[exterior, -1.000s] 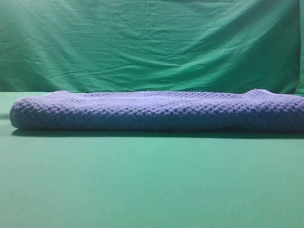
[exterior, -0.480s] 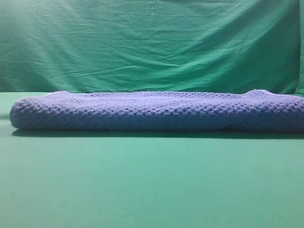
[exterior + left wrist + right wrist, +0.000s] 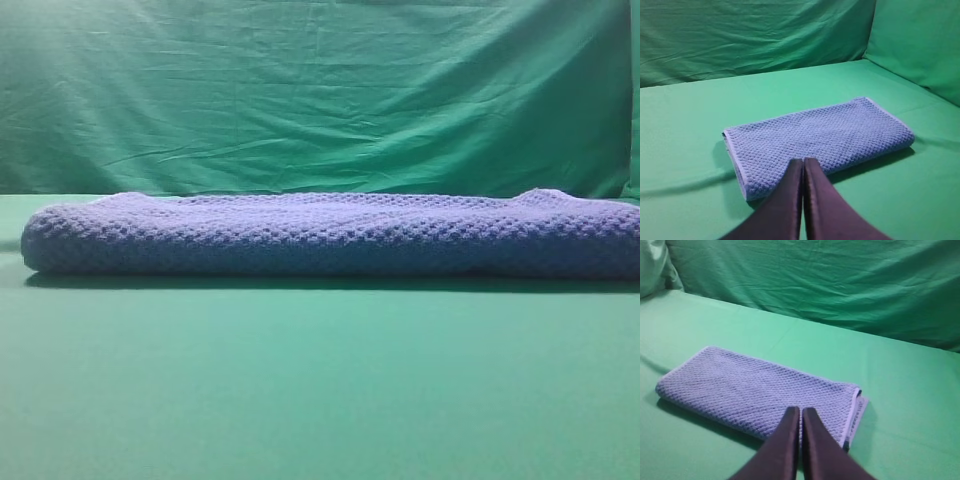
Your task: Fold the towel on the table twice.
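Looking down both wrist cams, I see the towel (image 3: 817,140) lying flat on the table (image 3: 685,125) as a compact, layered rectangle, w/ stacked edges showing at its short end (image 3: 855,410). From that I'd judge the folds are prob. done or nearly so.

Left gripper (image 3: 803,161): fingers pressed together, nothing between them, raised above the towel's near long edge and not touching it as far as I can tell. Right gripper (image 3: 800,410): same, pinched closed on nothing, above the near edge close to the layered end. Holding both closed and clear of the cloth makes sense to me: no snagging on the bumpy waffle knit, no dragging a layer open.

Ext. high cam shows the towel (image 3: 330,235) as a thick low band across the table (image 3: 320,400), right end running out of view, wrinkled green backdrop (image 3: 320,90) behind; no arms visible there. Thickness fits several layers, tho I can't count them. If anything's left, prob. just checking edges line up.
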`<state>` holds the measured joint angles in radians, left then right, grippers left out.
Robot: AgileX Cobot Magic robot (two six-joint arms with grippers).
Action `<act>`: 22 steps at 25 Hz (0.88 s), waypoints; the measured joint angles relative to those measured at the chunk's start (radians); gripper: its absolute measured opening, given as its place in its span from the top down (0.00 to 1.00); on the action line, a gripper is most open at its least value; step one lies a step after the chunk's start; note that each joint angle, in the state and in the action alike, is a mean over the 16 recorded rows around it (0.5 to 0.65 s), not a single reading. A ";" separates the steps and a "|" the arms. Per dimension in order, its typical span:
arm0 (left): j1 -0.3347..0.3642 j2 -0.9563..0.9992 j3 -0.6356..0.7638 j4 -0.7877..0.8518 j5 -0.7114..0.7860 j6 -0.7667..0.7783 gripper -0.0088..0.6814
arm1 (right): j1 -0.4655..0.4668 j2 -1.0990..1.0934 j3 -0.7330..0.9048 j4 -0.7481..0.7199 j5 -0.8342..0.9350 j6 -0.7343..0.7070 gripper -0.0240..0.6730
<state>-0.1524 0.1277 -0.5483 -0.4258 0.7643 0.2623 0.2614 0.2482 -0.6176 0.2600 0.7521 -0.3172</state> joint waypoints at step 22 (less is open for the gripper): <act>0.000 -0.109 0.339 0.170 -0.263 -0.124 0.99 | 0.000 -0.182 0.362 0.074 -0.179 -0.059 0.97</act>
<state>-0.1524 0.0190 -0.2094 -0.2554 0.5010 0.1384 0.2614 0.0665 -0.2560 0.3342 0.5727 -0.3760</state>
